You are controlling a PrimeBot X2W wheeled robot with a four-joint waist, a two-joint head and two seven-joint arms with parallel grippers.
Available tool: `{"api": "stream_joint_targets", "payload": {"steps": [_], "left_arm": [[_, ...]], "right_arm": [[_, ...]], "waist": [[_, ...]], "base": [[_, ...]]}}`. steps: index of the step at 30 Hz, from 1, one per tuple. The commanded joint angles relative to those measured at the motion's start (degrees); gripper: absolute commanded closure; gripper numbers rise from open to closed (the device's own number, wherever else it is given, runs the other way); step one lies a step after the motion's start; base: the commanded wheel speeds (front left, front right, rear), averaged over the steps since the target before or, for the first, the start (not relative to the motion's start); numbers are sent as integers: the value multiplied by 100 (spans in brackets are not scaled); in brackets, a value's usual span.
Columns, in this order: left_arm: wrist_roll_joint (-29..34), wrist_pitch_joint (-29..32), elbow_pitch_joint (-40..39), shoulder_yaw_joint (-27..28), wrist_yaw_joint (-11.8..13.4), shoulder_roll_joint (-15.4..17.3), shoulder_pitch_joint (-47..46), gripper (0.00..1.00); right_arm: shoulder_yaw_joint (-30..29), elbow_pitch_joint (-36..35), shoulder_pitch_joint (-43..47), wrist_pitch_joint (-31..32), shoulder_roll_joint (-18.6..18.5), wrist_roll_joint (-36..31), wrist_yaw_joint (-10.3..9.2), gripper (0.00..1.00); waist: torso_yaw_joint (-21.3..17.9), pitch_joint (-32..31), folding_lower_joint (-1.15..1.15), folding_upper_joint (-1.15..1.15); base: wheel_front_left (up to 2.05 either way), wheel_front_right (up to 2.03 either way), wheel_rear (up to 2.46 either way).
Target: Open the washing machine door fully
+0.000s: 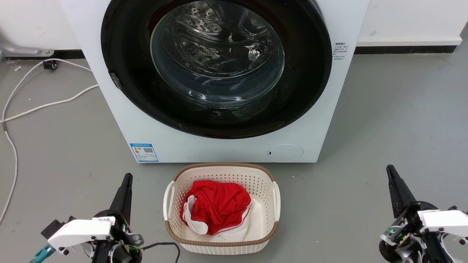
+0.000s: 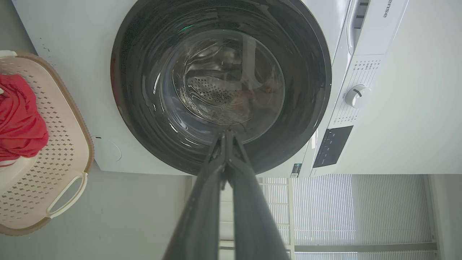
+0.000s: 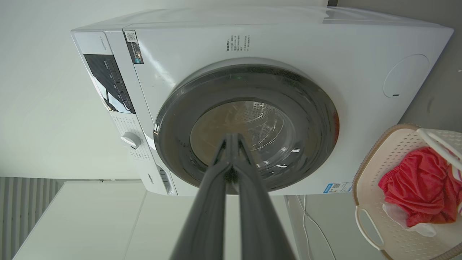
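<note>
the white washing machine (image 1: 234,149) stands straight ahead on the grey floor (image 1: 384,109). the washing machine door (image 1: 217,58), a big glossy black disc with a bulging glass window, sits flat against the machine's front, not yet opened. just before the machine's foot, a cream basket (image 1: 223,166) holds a red cloth (image 1: 219,208).

the two grippers hang low and well back from the machine, one on each side of the basket. the left gripper (image 1: 127,178) is at the lower left and the right gripper (image 1: 390,169) at the lower right. each has its two dark fingers pressed together on nothing, pointing up toward the machine. the door lies ahead of and above both, between them, well apart from either.

a small round white cap (image 1: 285,152) sits low on the machine's front, right of centre. smallest, a grey metal piece (image 1: 115,80) shows on the door's left rim. i take it for the hinge, so the free edge would be on the right and the door would swing out leftward. on that reading the right gripper is nearer the edge to pull, though no handle is plain to see.
</note>
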Motion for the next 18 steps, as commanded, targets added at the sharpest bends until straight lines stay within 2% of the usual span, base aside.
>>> {"api": "stream_joint_targets", "payload": {"steps": [1, 18], "left_arm": [[16, 18, 4, 6, -16, 2, -40, 100], [39, 34, 5, 28, -16, -14, -43, 100]], "right_arm": [[-11, 12, -73, 35, 16, -40, 0, 100], [-44, 13, -77, 47, 36, -55, 0, 100]], "waist": [[0, 0, 0, 0], [0, 0, 0, 0]], "base": [[0, 0, 0], [0, 0, 0]]}}
